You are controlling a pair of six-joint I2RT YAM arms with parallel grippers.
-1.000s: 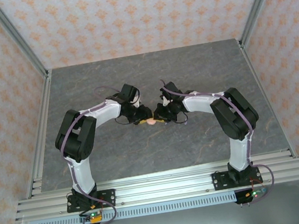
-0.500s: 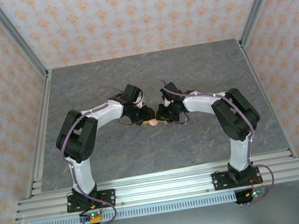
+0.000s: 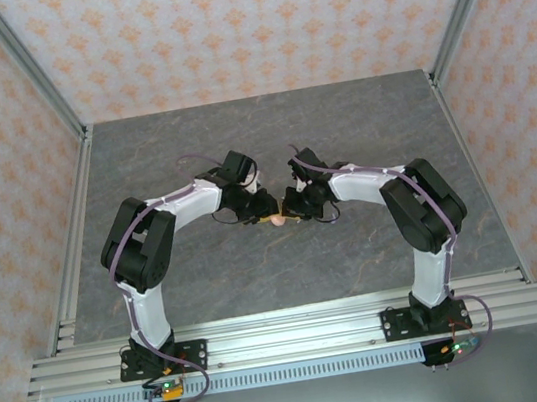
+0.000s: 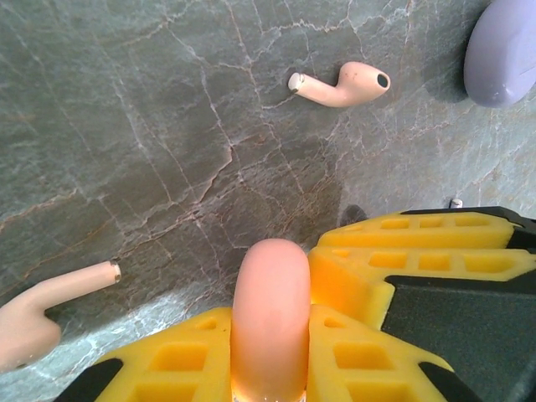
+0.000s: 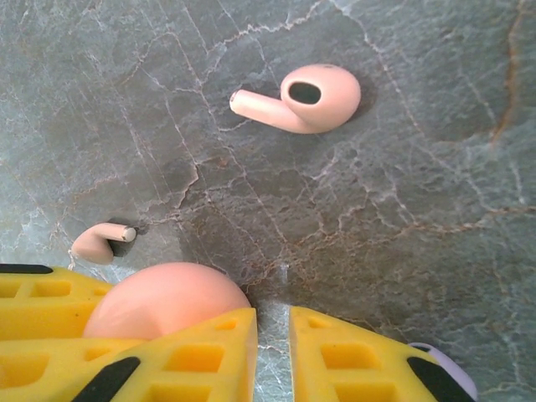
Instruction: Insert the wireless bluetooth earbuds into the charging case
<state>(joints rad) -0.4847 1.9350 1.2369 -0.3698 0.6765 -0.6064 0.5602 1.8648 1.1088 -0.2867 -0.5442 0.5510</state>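
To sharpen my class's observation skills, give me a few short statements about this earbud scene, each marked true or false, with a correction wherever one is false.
1. The left arm's jaws clasp a pink case. True.
2. The pink earbud ahead of those jaws sits inside the case. False: it lies loose on the table.
3. A lilac case lies on the table, beyond that earbud. True.
4. The table is bare pale wood. False: it is grey with a marbled, veined pattern.
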